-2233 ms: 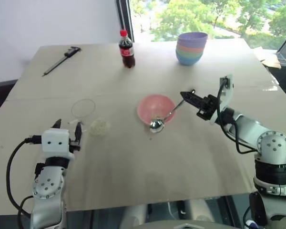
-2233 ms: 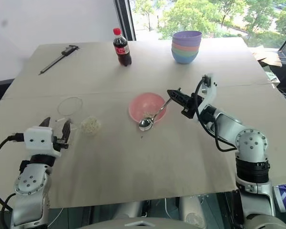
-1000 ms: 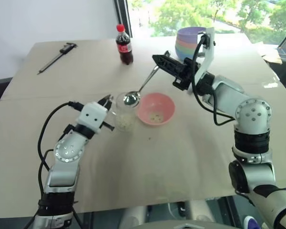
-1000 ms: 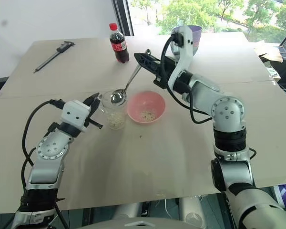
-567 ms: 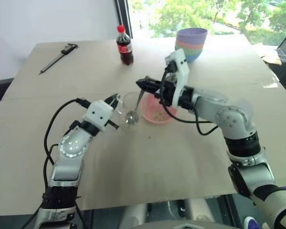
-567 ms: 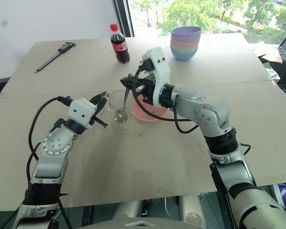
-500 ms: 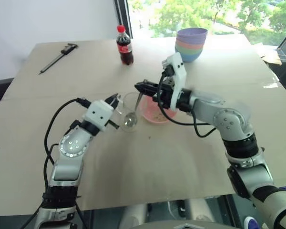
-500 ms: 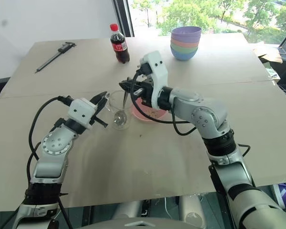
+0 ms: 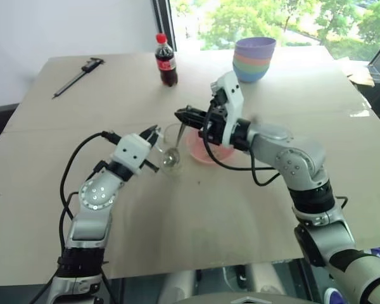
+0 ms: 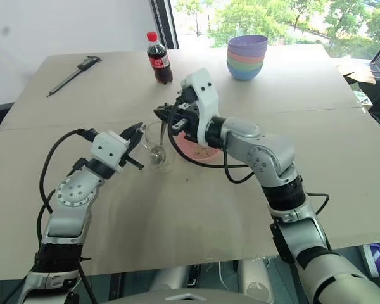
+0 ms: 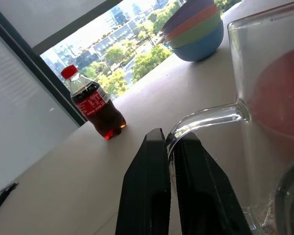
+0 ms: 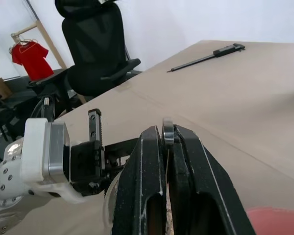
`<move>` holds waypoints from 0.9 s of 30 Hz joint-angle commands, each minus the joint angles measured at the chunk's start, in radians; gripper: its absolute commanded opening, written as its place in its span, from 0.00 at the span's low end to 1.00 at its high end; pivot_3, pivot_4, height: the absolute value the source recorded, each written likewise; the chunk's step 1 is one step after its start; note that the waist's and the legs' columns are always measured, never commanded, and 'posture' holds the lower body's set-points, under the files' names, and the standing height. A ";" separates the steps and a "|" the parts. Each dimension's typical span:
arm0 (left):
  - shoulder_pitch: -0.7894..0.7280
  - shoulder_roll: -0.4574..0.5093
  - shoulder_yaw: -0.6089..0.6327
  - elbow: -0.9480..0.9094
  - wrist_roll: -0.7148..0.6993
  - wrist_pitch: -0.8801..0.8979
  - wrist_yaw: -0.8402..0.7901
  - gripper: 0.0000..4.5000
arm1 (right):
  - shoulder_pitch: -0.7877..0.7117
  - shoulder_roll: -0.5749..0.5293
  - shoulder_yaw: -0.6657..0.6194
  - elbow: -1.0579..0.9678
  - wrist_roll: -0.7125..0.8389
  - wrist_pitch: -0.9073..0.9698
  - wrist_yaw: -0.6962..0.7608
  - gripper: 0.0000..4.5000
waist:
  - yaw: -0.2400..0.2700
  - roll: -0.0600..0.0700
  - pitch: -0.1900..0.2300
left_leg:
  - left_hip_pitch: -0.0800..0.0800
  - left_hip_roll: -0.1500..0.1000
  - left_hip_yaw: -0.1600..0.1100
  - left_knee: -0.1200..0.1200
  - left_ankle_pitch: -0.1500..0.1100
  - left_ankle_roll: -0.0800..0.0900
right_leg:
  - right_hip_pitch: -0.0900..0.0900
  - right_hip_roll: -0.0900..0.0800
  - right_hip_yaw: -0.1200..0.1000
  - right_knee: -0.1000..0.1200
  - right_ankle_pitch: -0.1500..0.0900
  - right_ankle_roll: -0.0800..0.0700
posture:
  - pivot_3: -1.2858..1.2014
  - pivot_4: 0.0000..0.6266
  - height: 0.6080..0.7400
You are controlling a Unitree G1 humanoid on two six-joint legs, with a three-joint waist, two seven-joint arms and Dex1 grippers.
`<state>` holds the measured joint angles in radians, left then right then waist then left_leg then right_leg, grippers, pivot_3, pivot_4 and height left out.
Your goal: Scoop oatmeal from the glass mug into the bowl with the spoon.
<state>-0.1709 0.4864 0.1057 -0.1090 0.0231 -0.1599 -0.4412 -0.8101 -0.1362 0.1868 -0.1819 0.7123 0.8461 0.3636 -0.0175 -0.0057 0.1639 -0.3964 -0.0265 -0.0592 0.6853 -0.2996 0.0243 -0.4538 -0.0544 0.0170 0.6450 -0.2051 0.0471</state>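
Now spoon [image 9: 175, 149] in glass mug [image 9: 171, 147], under right gripper [image 9: 181, 114]

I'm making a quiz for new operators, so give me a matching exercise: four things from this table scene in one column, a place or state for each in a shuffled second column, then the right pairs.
Things:
1. spoon
2. glass mug
3. cola bottle
4. pink bowl

Places or states:
A. standing at the far side of the table, near the window
B. held by its handle in the left gripper
C. lying just beside the mug, on the right arm's side
D. held in the right gripper, head down inside the mug

Pairs: 1-D, 2-B, 3-A, 4-C
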 commanded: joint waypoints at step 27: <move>0.013 -0.004 0.000 0.010 -0.018 -0.063 -0.006 0.01 | -0.076 0.202 -0.377 0.052 0.207 0.351 -0.271 0.00 | -0.001 0.000 0.000 | 0.000 -0.001 -0.001 0.001 0.000 -0.001 | 0.000 0.000 0.000 0.002 0.000 0.000 | 0.52 0.24 1.00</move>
<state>-0.1557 0.4848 0.1069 -0.0865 0.0123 -0.1951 -0.4535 -0.8454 0.0488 -0.1525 -0.1203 0.8657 1.1770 0.1192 -0.0186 -0.0057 0.1637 -0.3960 -0.0274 -0.0598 0.6862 -0.2993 0.0237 -0.4539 -0.0545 0.0172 0.6473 -0.2051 0.0471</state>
